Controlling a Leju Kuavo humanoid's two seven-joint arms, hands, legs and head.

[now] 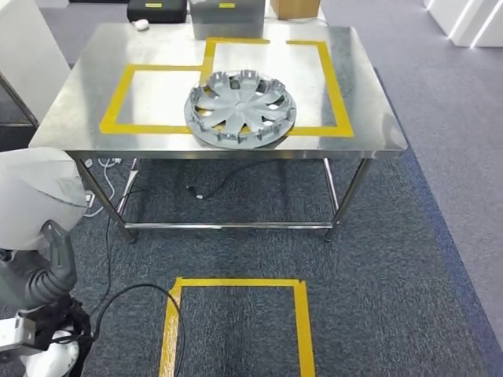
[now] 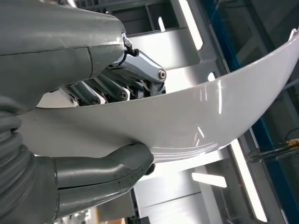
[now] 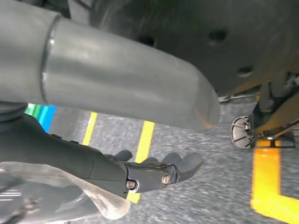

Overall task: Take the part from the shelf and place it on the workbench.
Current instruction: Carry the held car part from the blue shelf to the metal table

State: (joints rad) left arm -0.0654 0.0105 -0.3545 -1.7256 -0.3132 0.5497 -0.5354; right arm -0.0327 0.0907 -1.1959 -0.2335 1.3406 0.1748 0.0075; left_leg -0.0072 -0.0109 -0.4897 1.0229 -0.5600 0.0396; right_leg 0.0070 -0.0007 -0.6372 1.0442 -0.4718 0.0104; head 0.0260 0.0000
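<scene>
A stainless steel workbench (image 1: 77, 102) fills the upper half of the head view, standing on dark grey carpet (image 1: 385, 259). Yellow tape (image 1: 122, 86) marks two rectangular outlines on its top. A grey hubcap (image 1: 240, 107) lies flat near the front edge of the bench, slightly left of the frame's centre, overlapping the tape lines. At the far edge of the bench sit a black case (image 1: 157, 10), a grey box (image 1: 228, 17) and a brown cardboard box (image 1: 295, 8). Cables (image 1: 112, 169) trail on the carpet under the bench. In the lower middle of the frame, a yellow taped square (image 1: 237, 284) marks the floor.

At the lower left of the head view, a pale grey curved part (image 1: 35, 192) sits above the robot's left arm.

In the left wrist view, the left hand (image 2: 116, 126) grips this same glossy, pale grey curved part (image 2: 197, 116), which sweeps from the left side toward the upper right corner. The thick thumb (image 2: 119, 165) presses one face and the darker fingers (image 2: 141, 70) close over the opposite edge. Ceiling lights show behind it.

In the right wrist view, the right hand (image 3: 155, 170) hangs above the carpet and yellow floor tape (image 3: 144, 140). Its fingers are extended, lying loosely apart, holding nothing.
</scene>
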